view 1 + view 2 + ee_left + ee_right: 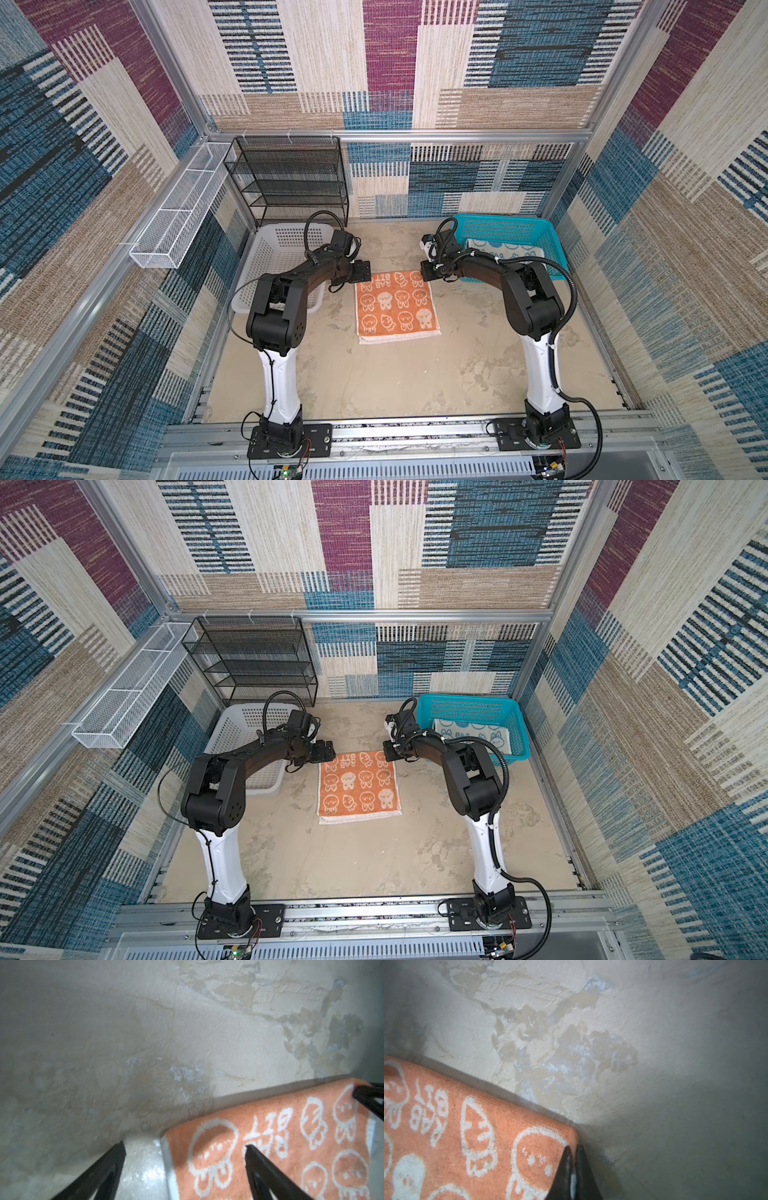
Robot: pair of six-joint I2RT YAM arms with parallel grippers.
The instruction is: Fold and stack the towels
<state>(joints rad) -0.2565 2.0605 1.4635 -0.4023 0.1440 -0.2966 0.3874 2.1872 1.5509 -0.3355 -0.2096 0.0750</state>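
Jaws of the left gripper (185, 1145) stand wide, straddling the far left corner of the orange towel (291, 1147), a small square terry cloth printed with white cartoon faces. One finger is over the cloth, the other over bare table beside it. Cannot tell whether the tips touch.

Jaws of the right gripper (573, 1147) are pressed together on the far right corner of the orange towel (456, 1136), with a sliver of white between the tips. A shadow lies under that corner.

In both top views the orange towel (395, 307) (359, 785) lies mid-table on the mottled beige tabletop (415, 374), with a white strip along its near edge. Both grippers (367, 287) (424, 276) are at its far edge.

A teal-and-white towel (503, 251) lies in the teal plastic basket (498, 217) at far right. The white perforated plastic basket (282, 249) sits far left, under the left arm. The black mesh shelf rack (291, 178) stands behind it.
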